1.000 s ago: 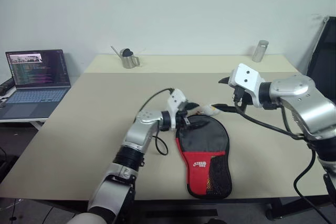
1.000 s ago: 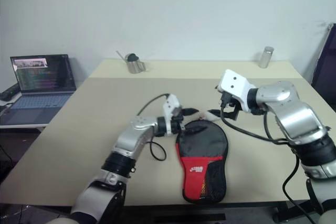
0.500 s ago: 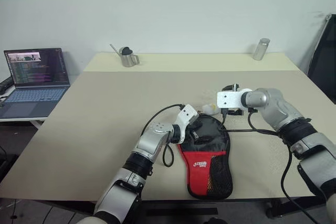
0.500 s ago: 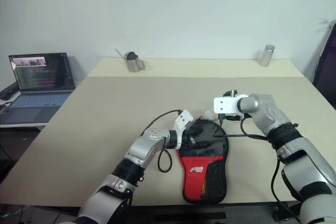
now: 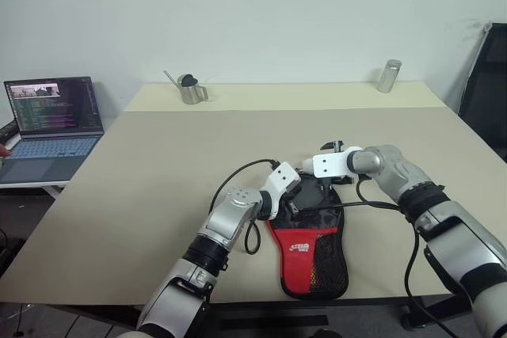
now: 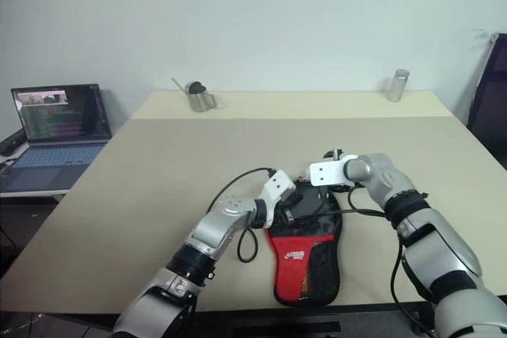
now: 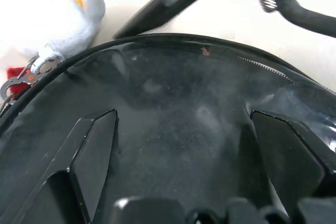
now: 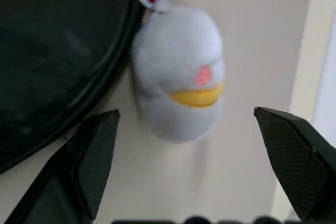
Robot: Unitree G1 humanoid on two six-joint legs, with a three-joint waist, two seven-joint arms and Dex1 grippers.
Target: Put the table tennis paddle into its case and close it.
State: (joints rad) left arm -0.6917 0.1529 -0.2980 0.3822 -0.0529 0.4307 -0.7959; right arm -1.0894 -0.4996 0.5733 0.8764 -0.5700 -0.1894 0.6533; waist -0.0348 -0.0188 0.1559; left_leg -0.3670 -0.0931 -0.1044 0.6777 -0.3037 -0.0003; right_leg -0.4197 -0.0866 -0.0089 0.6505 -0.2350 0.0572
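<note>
The case (image 5: 313, 237), a black and red paddle-shaped pouch, lies flat on the table (image 5: 158, 164) with its round black end away from me. A white fluffy charm (image 8: 178, 87) hangs off that end by a clip. My left gripper (image 7: 191, 150) hovers open just over the round black face (image 7: 199, 114), near its left rim (image 5: 291, 195). My right gripper (image 8: 194, 166) is open and low by the far rim, with the charm lying between its fingers (image 8: 94, 156) and apart from them. The table tennis paddle is hidden.
A black cable (image 5: 352, 205) from the right arm drapes across the case. Far back stand a metal jug (image 5: 190, 89) and a metal cylinder (image 5: 388, 75). A laptop (image 5: 51, 112) sits on a side table at the left, a dark chair (image 5: 487, 93) at the right.
My right arm has swung down and forward from above the table to the charm at the case's far rim, rolling its wrist. The left gripper has sunk a little over the case.
</note>
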